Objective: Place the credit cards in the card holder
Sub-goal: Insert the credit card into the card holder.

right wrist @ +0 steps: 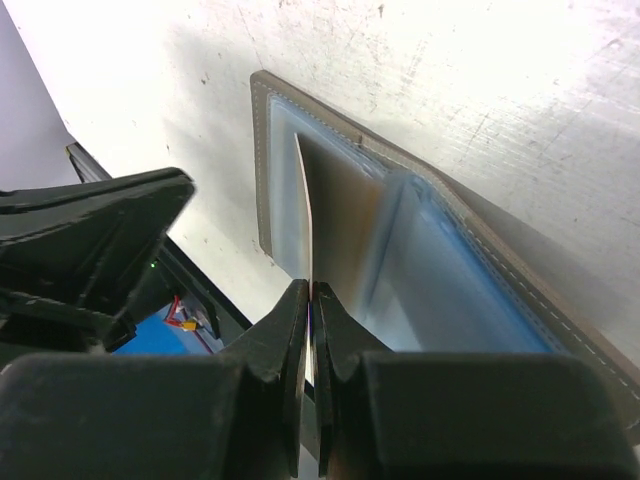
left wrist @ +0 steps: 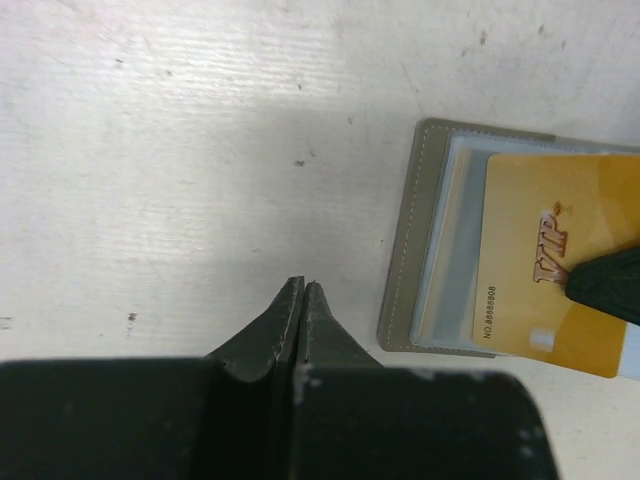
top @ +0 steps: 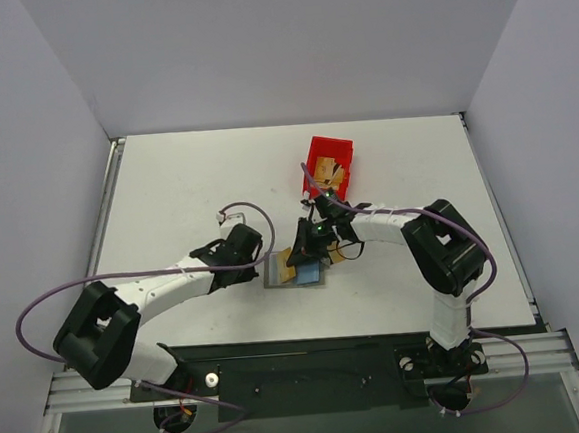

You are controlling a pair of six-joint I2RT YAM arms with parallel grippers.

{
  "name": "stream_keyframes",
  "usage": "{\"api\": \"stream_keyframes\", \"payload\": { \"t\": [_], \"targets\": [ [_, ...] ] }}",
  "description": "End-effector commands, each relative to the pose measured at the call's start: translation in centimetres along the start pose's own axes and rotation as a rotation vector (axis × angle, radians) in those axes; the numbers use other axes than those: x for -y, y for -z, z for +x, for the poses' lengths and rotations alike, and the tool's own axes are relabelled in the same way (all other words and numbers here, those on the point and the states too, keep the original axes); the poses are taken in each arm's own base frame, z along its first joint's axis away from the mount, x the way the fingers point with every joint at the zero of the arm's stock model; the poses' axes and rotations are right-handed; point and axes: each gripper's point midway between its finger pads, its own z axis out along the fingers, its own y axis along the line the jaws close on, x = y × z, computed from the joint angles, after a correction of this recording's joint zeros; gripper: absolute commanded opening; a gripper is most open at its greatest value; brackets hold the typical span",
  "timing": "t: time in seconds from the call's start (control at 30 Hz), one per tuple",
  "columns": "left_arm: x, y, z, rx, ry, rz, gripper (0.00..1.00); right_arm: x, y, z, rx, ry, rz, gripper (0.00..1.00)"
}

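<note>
My right gripper (right wrist: 311, 290) is clamped on a gold card (right wrist: 305, 200), seen edge-on in its own camera and reaching out over the open holder (right wrist: 262, 160) at the centre of the overhead view. My left gripper (left wrist: 302, 290) is closed on nothing, its tips low at the table (left wrist: 150, 150) just beside the holder's left border.

From the left wrist, the card sits at the right of the frame, laid across the holder's clear pocket. I cannot tell whether its leading edge is inside the slot. I judge this to be the insertion step for this card.

Next I need to line the card's edge with the pocket mouth and slide it in flat, with the left tip ready to pin the holder. What look like more cards (top: 334, 176) lie in the red bin (top: 315, 159), upper centre.
</note>
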Motion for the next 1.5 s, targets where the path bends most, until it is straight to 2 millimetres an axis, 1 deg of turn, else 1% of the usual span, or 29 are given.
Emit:
{"api": "stream_keyframes", "payload": {
  "t": [0.0,0.03,0.07,0.1,0.13,0.17,0.2,0.23,0.3,0.47,0.5,0.83,0.97,1.13,1.27,1.3,1.33,1.47],
  "targets": [
    [0.4,2.6,-4.5,0.138,0.055,0.009,0.00,0.0,-0.1,-0.3,0.004,0.033,0.022,0.00],
    [1.0,3.0,-4.9,0.153,0.054,0.046,0.00,0.0,-0.1,-0.3,0.005,0.035,0.024,0.00],
    [2.7,3.2,-5.4,0.171,0.034,0.135,0.00,0.0,-0.2,-0.3,0.004,0.037,0.023,0.00],
    [3.4,3.5,-5.7,0.187,0.030,0.181,0.00,-0.1,-0.1,-0.3,0.004,0.037,0.023,0.00],
    [5.2,4.0,-6.3,0.206,0.019,0.275,0.00,0.0,-0.2,-0.2,0.001,0.036,0.024,0.00],
    [6.0,4.1,-5.7,0.187,0.006,0.328,0.00,0.0,-0.2,-0.3,0.001,0.035,0.023,0.00],
    [6.8,4.4,-6.3,0.213,-0.002,0.371,0.00,-0.1,-0.2,-0.3,0.002,0.037,0.021,0.00],
    [7.3,4.2,-5.6,0.192,-0.018,0.402,0.00,0.0,-0.2,-0.2,0.000,0.034,0.023,0.00],
    [8.4,4.0,-5.7,0.201,-0.030,0.454,0.00,-0.2,-0.2,-0.4,0.004,0.034,0.020,0.00],
    [8.6,2.4,-3.6,0.144,-0.028,0.466,0.00,-0.4,-0.3,-0.5,0.000,0.033,0.011,0.00],
    [8.8,2.3,-3.5,0.139,-0.024,0.473,0.00,-0.6,-0.3,-0.6,0.002,0.034,0.008,0.00],
    [7.7,-0.9,-0.3,0.026,-0.002,0.385,0.00,-1.3,0.1,-1.0,0.015,0.043,-0.004,0.00],
    [6.8,-1.9,1.1,-0.020,-0.006,0.345,0.00,-1.7,1.1,-1.4,0.047,0.057,-0.006,0.00],
    [6.0,-2.5,2.2,-0.049,-0.006,0.319,0.00,-2.1,3.2,-2.0,0.126,0.088,0.001,0.00],
    [5.4,-2.6,2.8,-0.060,-0.003,0.307,0.00,-1.0,4.5,-2.1,0.163,0.064,0.020,0.00],
    [5.4,-2.6,2.8,-0.059,-0.002,0.306,0.00,-0.7,4.6,-1.8,0.162,0.060,0.026,0.00],
    [5.4,-2.6,2.8,-0.058,-0.004,0.305,0.00,-0.3,4.8,-1.9,0.167,0.055,0.033,0.00],
    [5.3,-2.6,2.8,-0.060,-0.003,0.303,0.00,0.8,4.9,-1.2,0.157,0.041,0.051,0.00]
  ]
}}
